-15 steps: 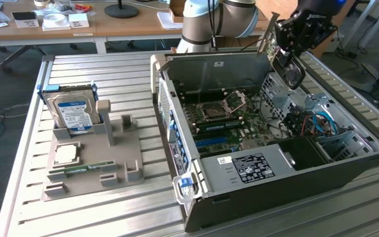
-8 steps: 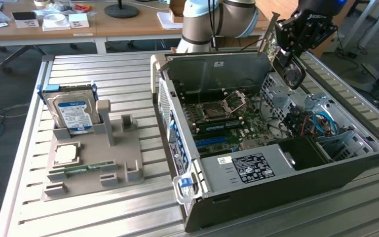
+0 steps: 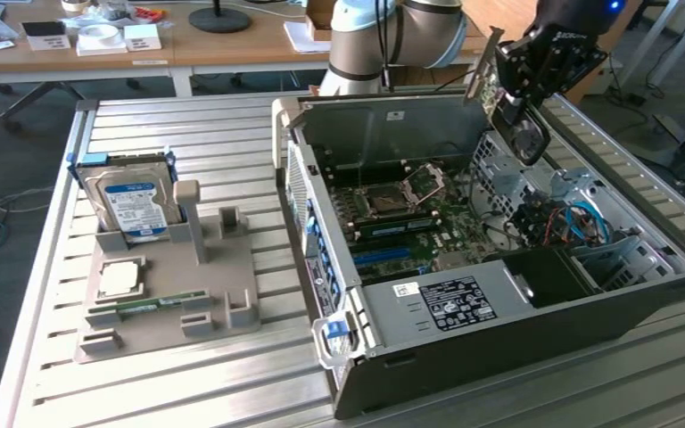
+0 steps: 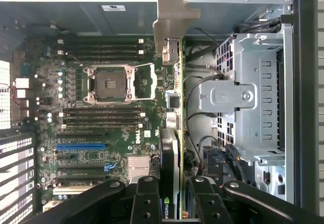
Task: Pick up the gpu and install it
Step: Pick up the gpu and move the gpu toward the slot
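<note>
The gpu [image 3: 517,127] hangs on edge above the far end of the open computer case [image 3: 498,312], with my gripper [image 3: 524,87] shut on it. Its dark round fan faces the case's interior and its pale metal bracket [image 3: 482,69] sticks out at the far side. In the wrist view the gpu [image 4: 176,107] is seen edge-on, a thin green board with the grey bracket [image 4: 173,16] at its far end, clamped between my black fingers [image 4: 147,201]. Below it lies the motherboard [image 4: 101,112] with a blue expansion slot [image 4: 81,146].
On the exterior view's left, a grey fixture [image 3: 218,294] holds a blue-labelled hard drive [image 3: 128,203], a processor [image 3: 121,277] and a green memory stick [image 3: 140,308]. Inside the case are a metal drive cage [image 4: 248,97] and loose cables [image 3: 574,223]. Slatted metal table [image 3: 140,392] underneath.
</note>
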Robot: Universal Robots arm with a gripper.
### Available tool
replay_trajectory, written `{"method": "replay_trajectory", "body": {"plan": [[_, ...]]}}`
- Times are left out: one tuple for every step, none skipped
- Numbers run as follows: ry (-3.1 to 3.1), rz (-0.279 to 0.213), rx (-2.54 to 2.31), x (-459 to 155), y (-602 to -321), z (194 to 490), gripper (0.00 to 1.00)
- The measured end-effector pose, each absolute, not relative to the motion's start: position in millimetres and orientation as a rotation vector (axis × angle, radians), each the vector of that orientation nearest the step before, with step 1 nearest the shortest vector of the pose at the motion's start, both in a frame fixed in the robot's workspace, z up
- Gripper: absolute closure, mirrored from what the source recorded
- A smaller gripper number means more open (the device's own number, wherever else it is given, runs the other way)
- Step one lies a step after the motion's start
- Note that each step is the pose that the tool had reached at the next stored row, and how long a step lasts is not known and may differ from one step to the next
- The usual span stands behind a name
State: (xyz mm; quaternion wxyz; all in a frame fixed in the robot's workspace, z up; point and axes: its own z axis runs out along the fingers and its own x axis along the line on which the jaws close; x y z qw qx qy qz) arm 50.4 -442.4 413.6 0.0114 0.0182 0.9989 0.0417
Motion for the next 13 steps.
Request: {"method": "replay_trajectory", "body": {"plan": [[3.116, 0.130, 0.057, 50.4, -442.4, 413.4, 0.73], [3.116, 0.130, 0.057, 50.4, -442.4, 413.4, 0.73], [3.116, 0.130, 0.057, 50.4, -442.4, 413.4, 0.73], [3.116, 0.130, 0.057, 50.4, -442.4, 413.4, 0.73], [3.116, 0.130, 0.057, 50.4, -442.4, 413.4, 0.73], [3.116, 0.130, 0.057, 50.4, -442.4, 413.3, 0.73], [3.116, 0.130, 0.057, 50.4, -442.4, 413.3, 0.73], [3.115, 0.130, 0.057, 50.4, -442.4, 413.1, 0.73], [3.115, 0.131, 0.057, 50.4, -442.4, 412.5, 0.73], [3.116, 0.131, 0.056, 50.4, -442.4, 411.9, 0.73], [3.116, 0.130, 0.056, 50.3, -442.4, 411.3, 0.73], [3.116, 0.130, 0.056, 50.3, -442.4, 410.6, 0.73], [3.115, 0.130, 0.057, 50.2, -442.4, 409.9, 0.73]]}}
